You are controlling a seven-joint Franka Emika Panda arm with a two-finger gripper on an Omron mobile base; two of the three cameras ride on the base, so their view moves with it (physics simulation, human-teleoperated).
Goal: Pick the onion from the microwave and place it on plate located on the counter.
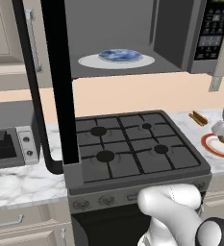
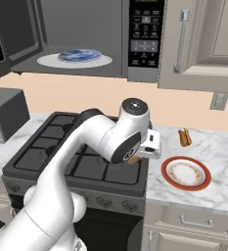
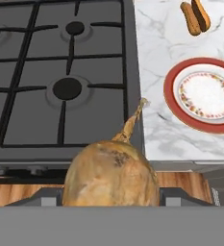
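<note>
Onion [image 3: 111, 174] held in claw [image 3: 111, 199], stove [image 3: 60, 77] beneath, plate [image 3: 205, 96] beside on counter [image 3: 154, 53]

We see our white arm [image 2: 86, 147] bent over the black gas stove [image 2: 76, 157], wrist at its right edge. A sliver of the golden-brown onion [image 2: 133, 160] peeks below the wrist. Round white red-rimmed plate [image 2: 186, 173] sits on the white marble bench [image 2: 218, 147], near the orange-brown elongated item [image 2: 184, 137]. Dark grey microwave [image 2: 86, 37] is open above, a blue patterned plate [image 2: 79, 55] on its turntable.

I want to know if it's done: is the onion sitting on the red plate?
No, the onion is in the pincer above the stove's front edge, beside the plate.
</note>
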